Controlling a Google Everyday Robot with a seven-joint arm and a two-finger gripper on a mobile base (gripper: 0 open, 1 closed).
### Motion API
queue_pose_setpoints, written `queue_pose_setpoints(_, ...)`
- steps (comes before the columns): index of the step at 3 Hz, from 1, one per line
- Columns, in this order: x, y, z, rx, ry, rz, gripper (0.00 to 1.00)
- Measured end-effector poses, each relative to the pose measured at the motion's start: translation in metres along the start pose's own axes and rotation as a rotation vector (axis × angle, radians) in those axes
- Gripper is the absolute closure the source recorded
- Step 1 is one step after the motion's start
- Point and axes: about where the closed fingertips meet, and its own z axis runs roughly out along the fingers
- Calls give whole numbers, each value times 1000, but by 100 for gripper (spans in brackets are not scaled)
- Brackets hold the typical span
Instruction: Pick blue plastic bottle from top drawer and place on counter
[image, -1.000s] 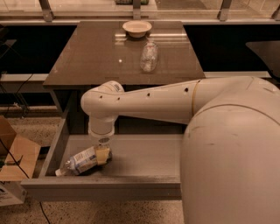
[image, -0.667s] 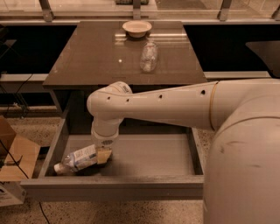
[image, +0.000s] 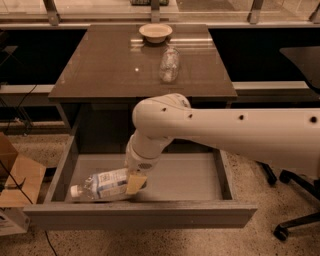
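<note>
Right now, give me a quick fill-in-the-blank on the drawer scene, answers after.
1. The bottle lies on its ____ in the open drawer.
2. Its white cap points toward the picture's ____ edge.
3. The gripper is down inside the drawer, at the end of the bottle opposite its ____.
4. The counter holds ____ things: a bowl and a clear vessel.

Missing words: side; left; cap; two.

My tan-tipped claw (image: 135, 183) sits in the grey top drawer (image: 150, 216), at the blue plastic bottle (image: 102, 184) — clear, white cap, blue-and-white label. The bench (image: 100, 70) is glossy brown — it carries a cream bowl (image: 155, 32) and a clear vessel (image: 169, 65).
</note>
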Motion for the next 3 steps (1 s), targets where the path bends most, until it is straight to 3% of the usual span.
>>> queue_pose_setpoints(1, 24, 8, -43, 19, -53, 73, 100)
queue_pose_setpoints(2, 36, -8, -93, 61, -72, 72, 100)
queue_pose_setpoints(3, 30, -52, -150, 132, -58, 24, 100)
